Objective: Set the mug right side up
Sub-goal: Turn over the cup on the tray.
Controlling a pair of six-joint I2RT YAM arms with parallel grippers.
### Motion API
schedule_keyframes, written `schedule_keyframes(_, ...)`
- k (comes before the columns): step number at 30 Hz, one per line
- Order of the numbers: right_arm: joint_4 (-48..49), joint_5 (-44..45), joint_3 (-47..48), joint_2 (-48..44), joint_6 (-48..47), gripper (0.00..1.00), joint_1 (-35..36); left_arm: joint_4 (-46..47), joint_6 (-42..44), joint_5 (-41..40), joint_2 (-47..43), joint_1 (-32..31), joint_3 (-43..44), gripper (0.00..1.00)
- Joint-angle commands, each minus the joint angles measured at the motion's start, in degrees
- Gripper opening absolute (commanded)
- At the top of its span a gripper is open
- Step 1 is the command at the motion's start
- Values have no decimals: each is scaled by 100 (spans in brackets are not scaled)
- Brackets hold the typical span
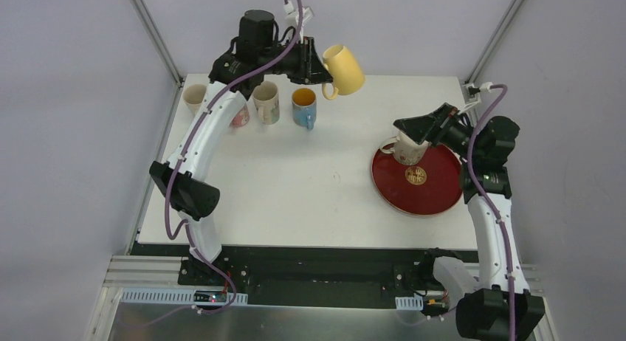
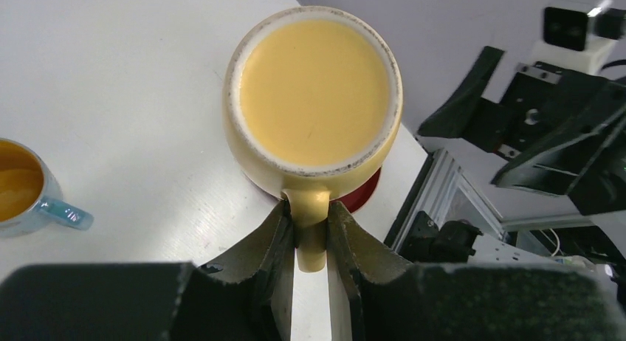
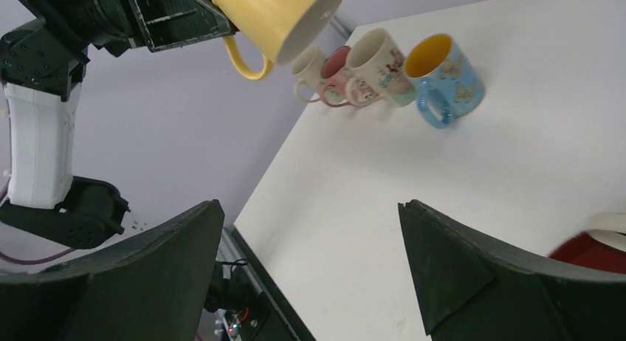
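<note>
While my right claw (image 3: pixel 310 230) stands wide apart over the round red plate (image 1: pixel 437 197), my left claw (image 2: pixel 311 226) is clamped on the handle of the yellow ceramic mug (image 1: pixel 345 68), held tilted in the air above the far edge of the white table (image 1: pixel 310 186).

The left arm (image 1: pixel 209 125) and right arm (image 1: pixel 493 234) share white links, black joints, purple cables (image 1: pixel 169 208).

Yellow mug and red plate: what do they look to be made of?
Yellow mug: likely glazed ceramic. It has a smooth, glossy yellow skin, with a bare, pale, speckled ring around its base in the left wrist view. Red plate: glossy dark red with a gold emblem at its centre. It could be lacquered wood, plastic or glazed ceramic; the sheen alone does not settle which.
</note>
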Motion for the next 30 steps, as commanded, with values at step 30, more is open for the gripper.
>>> schedule_keyframes(30, 6862, 1485, 299, 4141, 4834, 92, 2590, 2918, -2961, 643, 383, 545, -872, 0)
